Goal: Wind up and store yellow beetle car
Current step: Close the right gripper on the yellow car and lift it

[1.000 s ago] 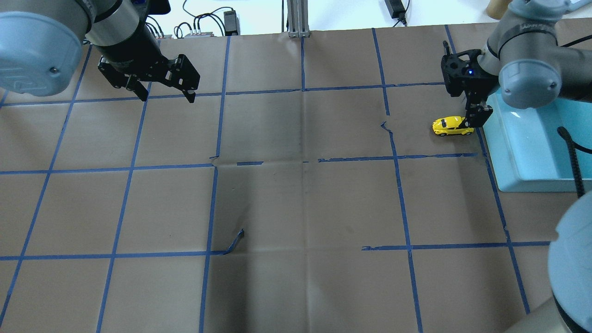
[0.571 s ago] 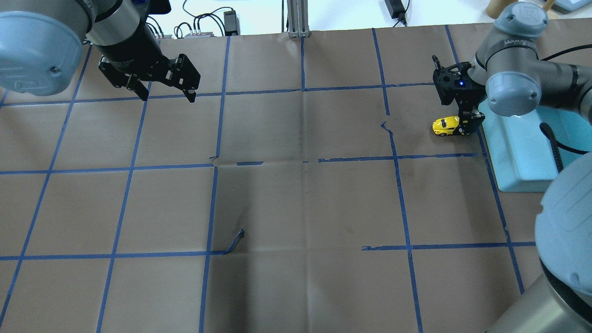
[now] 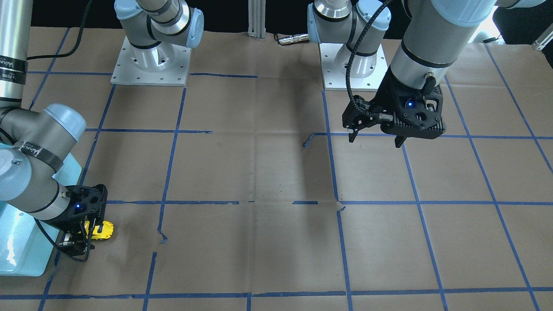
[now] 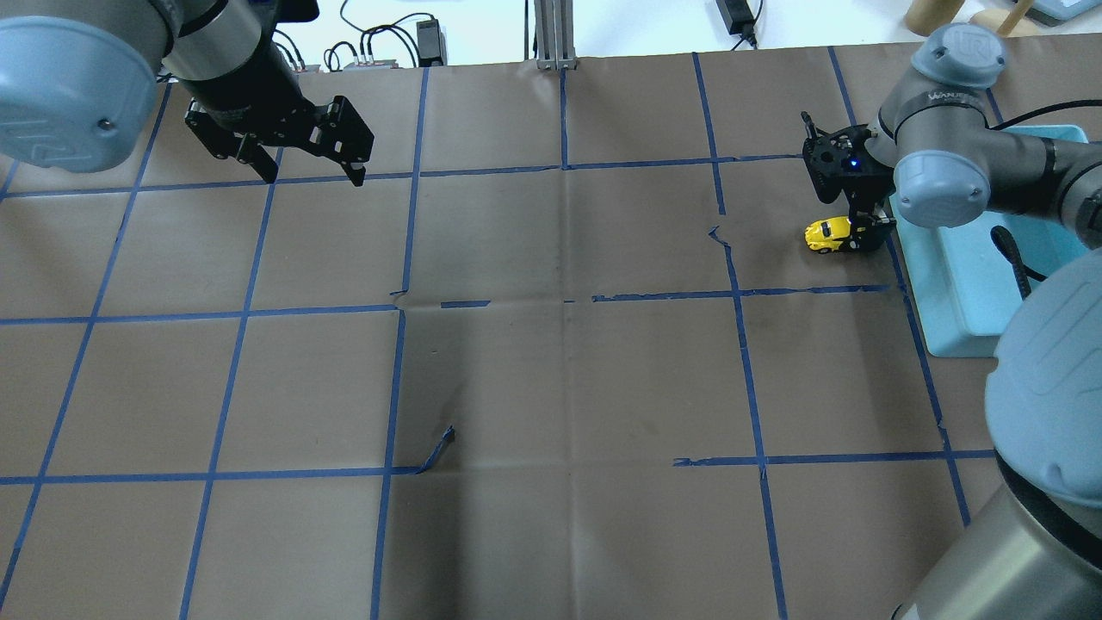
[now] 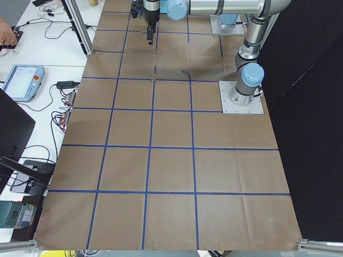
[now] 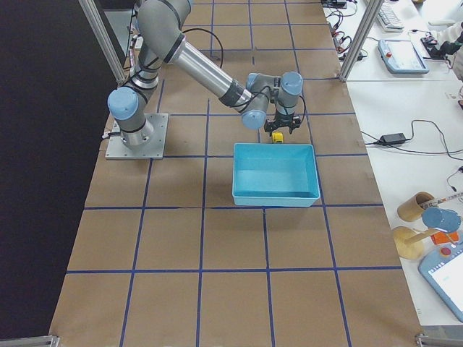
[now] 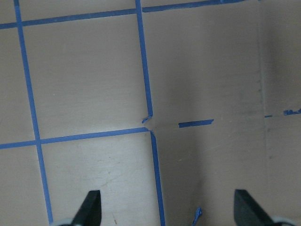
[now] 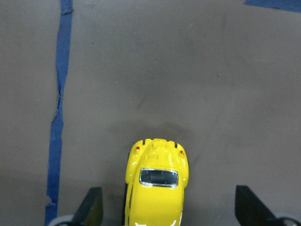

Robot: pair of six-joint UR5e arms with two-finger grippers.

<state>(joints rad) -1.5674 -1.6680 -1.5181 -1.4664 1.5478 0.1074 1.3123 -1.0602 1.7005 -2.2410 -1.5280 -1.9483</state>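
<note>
The yellow beetle car [image 4: 826, 234] sits on the brown paper next to the blue bin, and shows in the front view [image 3: 103, 229] and the right side view [image 6: 277, 135]. My right gripper [image 4: 866, 234] is open and low over the car's end nearest the bin. In the right wrist view the car [image 8: 156, 188] lies between the two spread fingertips [image 8: 92, 207], and neither touches it. My left gripper [image 4: 312, 175] is open and empty, above the far left of the table, also in the front view [image 3: 376, 139].
A light-blue bin [image 4: 956, 293] stands at the right edge just beside the car, also in the right side view [image 6: 275, 199]. Blue tape lines grid the paper, with a loose curl of tape [image 4: 439, 452] near the middle. Cables lie beyond the far edge.
My right gripper has shifted left and down over the car's bin-side end, and its arm has swung round. The car has stayed in place. The left gripper has barely moved.
</note>
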